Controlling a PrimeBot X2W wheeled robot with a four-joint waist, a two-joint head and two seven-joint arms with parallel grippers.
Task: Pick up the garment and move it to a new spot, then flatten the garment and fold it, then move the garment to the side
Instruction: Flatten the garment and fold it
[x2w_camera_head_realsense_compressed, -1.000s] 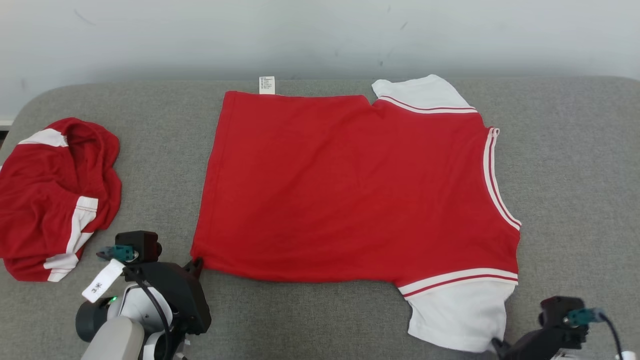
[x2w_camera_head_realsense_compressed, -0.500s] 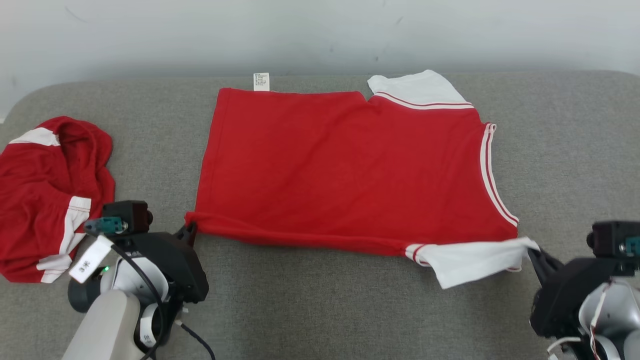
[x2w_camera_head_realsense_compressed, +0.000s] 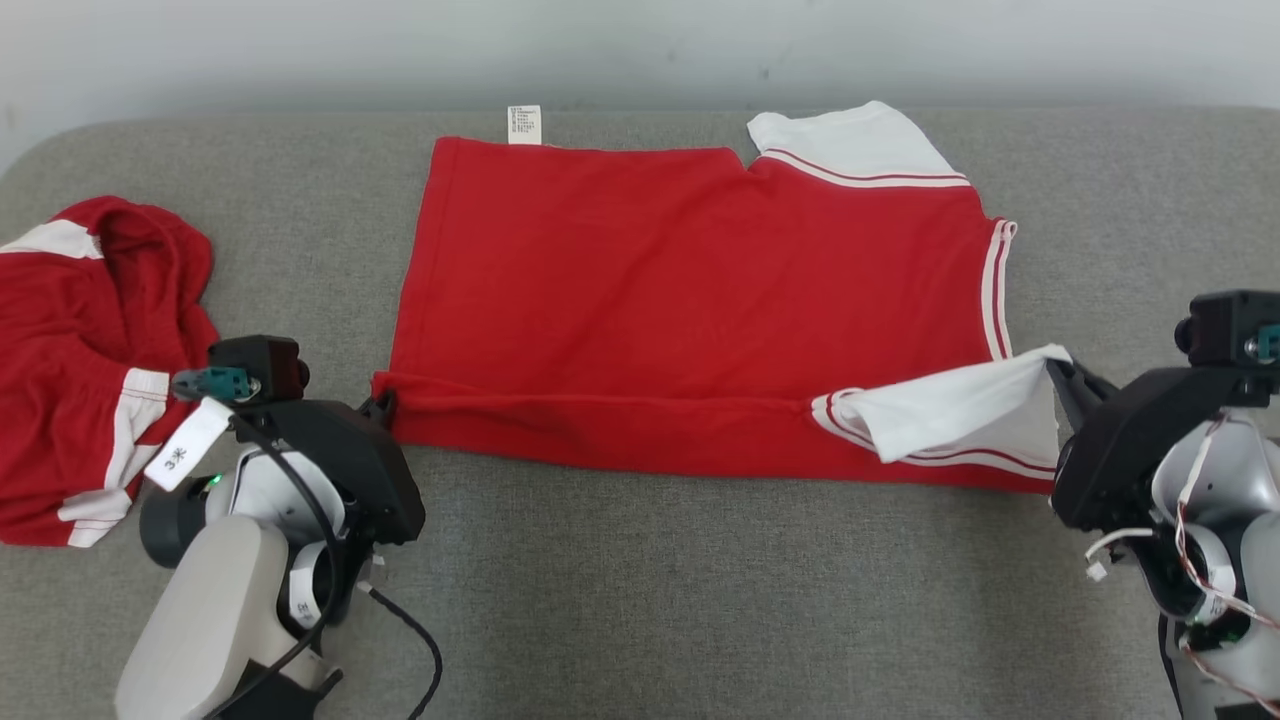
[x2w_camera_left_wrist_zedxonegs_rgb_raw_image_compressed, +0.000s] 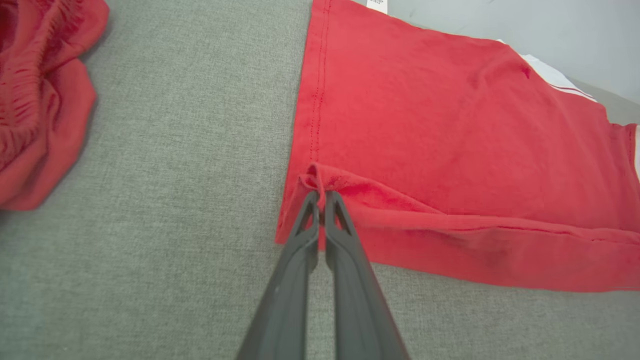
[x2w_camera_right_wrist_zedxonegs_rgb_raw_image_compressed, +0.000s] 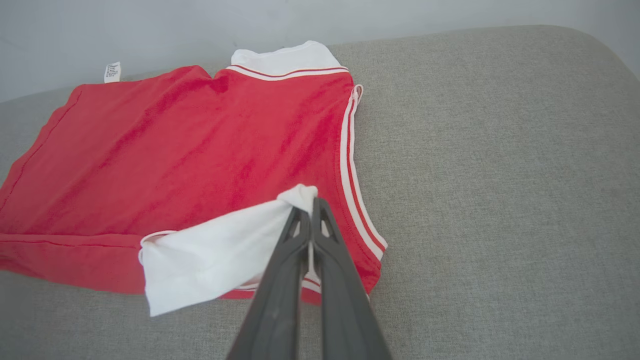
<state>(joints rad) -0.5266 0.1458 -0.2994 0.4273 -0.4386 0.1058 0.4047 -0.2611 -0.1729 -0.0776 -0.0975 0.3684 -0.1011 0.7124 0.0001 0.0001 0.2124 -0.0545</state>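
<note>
Two grippers clench the red T-shirt (x2w_camera_head_realsense_compressed: 700, 300): the left gripper (x2w_camera_head_realsense_compressed: 383, 403) pinches its hem corner (x2w_camera_left_wrist_zedxonegs_rgb_raw_image_compressed: 312, 175), and the right gripper (x2w_camera_head_realsense_compressed: 1057, 367) holds the white sleeve (x2w_camera_head_realsense_compressed: 950, 412), raised just beside it.

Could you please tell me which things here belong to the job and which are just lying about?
Job: red T-shirt; left tool, gripping its hem corner; right tool, gripping its white sleeve.
Lying about: crumpled red garment.

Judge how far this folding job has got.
Done: the red shirt lies spread flat on the grey cushion. In hand: the left fingers pinch its hem corner, the right fingers its white sleeve, with the near edge turned over. Left: completing the fold and moving it aside.
</note>
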